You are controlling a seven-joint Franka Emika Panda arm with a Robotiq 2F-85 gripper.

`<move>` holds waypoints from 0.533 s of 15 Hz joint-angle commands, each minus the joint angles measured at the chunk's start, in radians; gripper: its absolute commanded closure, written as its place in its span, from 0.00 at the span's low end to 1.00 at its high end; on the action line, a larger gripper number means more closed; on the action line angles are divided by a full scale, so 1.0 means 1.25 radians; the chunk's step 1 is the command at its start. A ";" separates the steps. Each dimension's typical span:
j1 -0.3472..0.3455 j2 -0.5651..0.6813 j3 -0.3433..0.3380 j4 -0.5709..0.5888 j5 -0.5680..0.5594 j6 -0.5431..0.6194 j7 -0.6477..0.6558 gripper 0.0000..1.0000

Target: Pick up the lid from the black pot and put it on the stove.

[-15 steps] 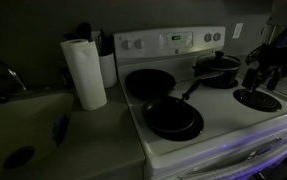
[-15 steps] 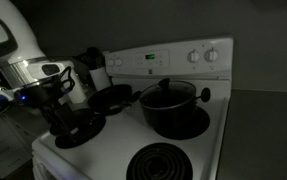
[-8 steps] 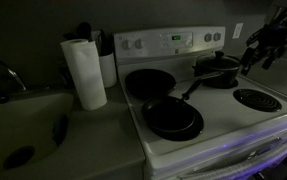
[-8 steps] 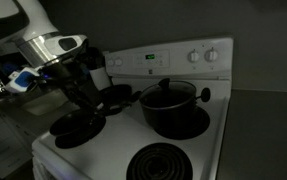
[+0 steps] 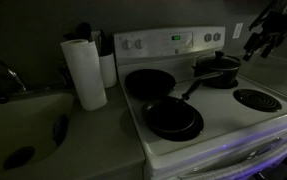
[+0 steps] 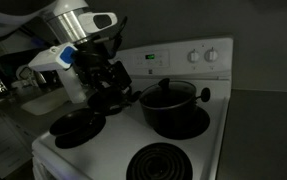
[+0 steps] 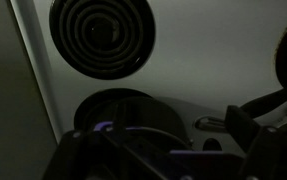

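Note:
The black pot stands on a back burner of the white stove, a frying pan's long handle pointing toward it. The glass lid lies on the pot; its knob shows. My gripper hangs in the air beside the pot, above stove level, with its jaws apart and empty. In the wrist view the lidded pot sits low in frame just ahead of my dark gripper, with a bare coil burner beyond it.
Two black frying pans sit on the other burners, also seen from the opposite side. A bare coil lies at the front. A paper towel roll and a sink are beside the stove.
My gripper has risen from the front coil burner and moved back toward the stove's back panel, closer to the pot. The pot, lid and pans have not moved.

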 commanded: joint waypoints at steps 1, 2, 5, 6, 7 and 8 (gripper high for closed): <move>-0.011 0.002 0.011 0.002 0.008 -0.002 -0.006 0.00; -0.012 0.019 0.002 0.010 0.015 0.001 -0.014 0.00; -0.017 0.067 -0.024 0.066 0.009 -0.003 -0.051 0.00; -0.021 0.080 -0.029 0.084 0.004 -0.005 -0.056 0.00; -0.022 0.096 -0.037 0.106 0.005 -0.005 -0.069 0.00; -0.023 0.111 -0.044 0.125 0.006 -0.006 -0.081 0.00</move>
